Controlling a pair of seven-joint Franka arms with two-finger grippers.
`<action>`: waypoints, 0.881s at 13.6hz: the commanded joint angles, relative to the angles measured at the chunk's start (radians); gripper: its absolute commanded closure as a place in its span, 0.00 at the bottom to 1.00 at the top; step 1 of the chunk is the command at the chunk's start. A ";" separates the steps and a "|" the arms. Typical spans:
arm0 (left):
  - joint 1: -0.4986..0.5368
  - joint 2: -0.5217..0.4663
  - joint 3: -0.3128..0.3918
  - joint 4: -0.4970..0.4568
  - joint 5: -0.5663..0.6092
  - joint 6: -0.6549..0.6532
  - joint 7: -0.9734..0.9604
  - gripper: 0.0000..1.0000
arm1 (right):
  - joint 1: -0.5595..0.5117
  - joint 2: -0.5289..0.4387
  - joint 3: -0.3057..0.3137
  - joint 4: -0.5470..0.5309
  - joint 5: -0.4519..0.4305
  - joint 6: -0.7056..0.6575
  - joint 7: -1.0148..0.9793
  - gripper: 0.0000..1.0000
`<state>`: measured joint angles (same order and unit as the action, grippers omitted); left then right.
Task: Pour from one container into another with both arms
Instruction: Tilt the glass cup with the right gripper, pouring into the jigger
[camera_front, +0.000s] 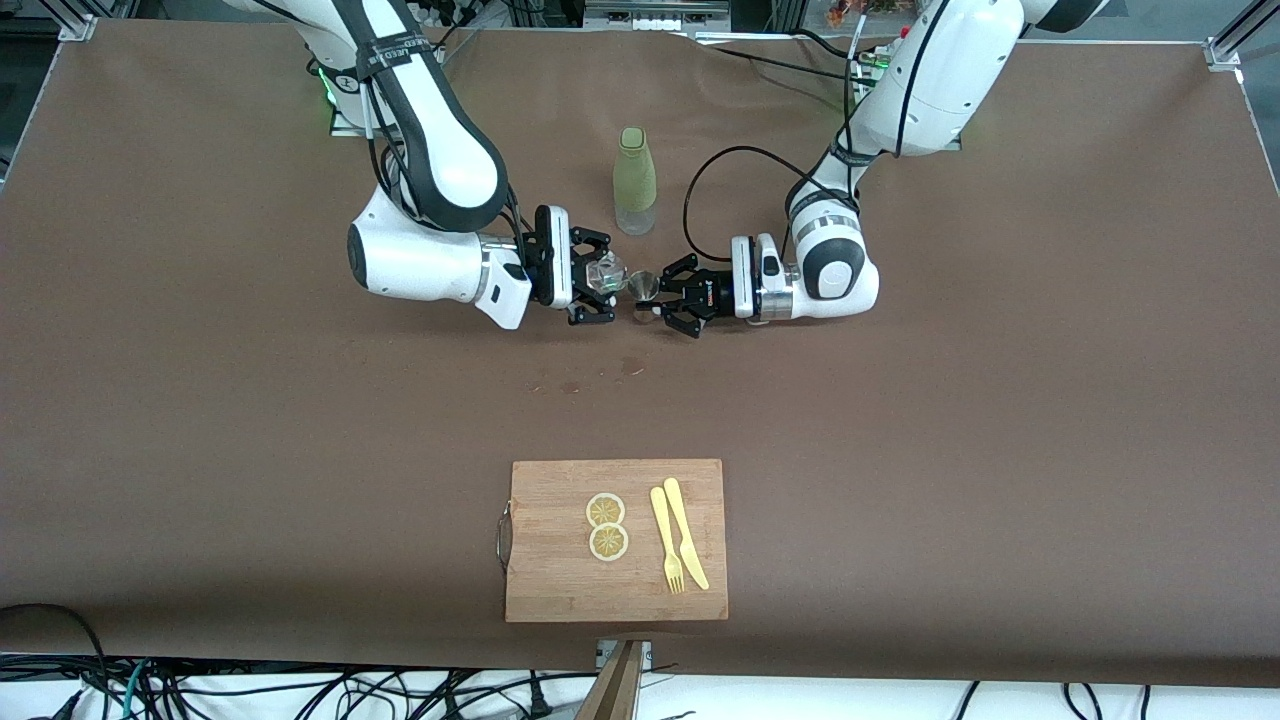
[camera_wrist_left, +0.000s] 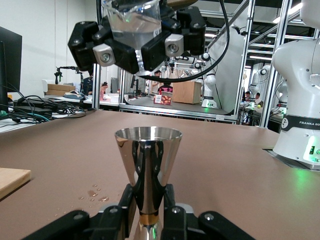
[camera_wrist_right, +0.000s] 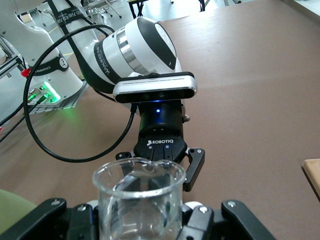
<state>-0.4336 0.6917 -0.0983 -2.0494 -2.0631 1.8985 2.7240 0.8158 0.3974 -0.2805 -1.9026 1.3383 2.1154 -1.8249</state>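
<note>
The right hand (camera_front: 607, 283) pinches the small clear glass (camera_front: 603, 272) and holds it up over the middle of the table (camera_front: 200, 420), while the left hand (camera_front: 662, 300) is pressed tight on the waist of the steel jigger (camera_front: 645, 287), just beside the glass and a little lower. In the left wrist view the jigger (camera_wrist_left: 148, 170) stands upright, its long axis vertical and its round rim opening straight up, with the glass (camera_wrist_left: 134, 22) above it, mouth toward the jigger's side and liquid visible inside. In the right wrist view the glass (camera_wrist_right: 139, 200) is clearly tipped toward the jigger, its axis well off upright, so the pour seems just begun. The main risk is a miss: the jigger's rim is narrow, and if the glass tilts further while its lip sits off the rim's centre, liquid would run down the outside onto the table, where a few wet spots (camera_wrist_left: 95, 194) already lie. A quick tilt could overshoot the rim as well, and the smooth jigger might slip or cant in the left hand's thin grip.
</note>
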 joint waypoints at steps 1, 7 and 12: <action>-0.014 0.009 0.003 0.021 -0.038 0.011 0.082 1.00 | 0.009 -0.040 0.009 -0.024 -0.007 0.008 0.076 1.00; -0.031 0.026 0.002 0.014 -0.040 0.011 0.102 1.00 | -0.003 -0.042 0.023 -0.013 -0.048 0.003 0.082 1.00; -0.034 0.026 0.002 0.020 -0.058 0.022 0.102 1.00 | -0.018 -0.048 0.026 -0.022 -0.105 -0.006 0.069 1.00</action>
<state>-0.4547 0.7075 -0.0987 -2.0428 -2.0686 1.9080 2.7301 0.8109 0.3832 -0.2653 -1.9016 1.2637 2.1152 -1.7612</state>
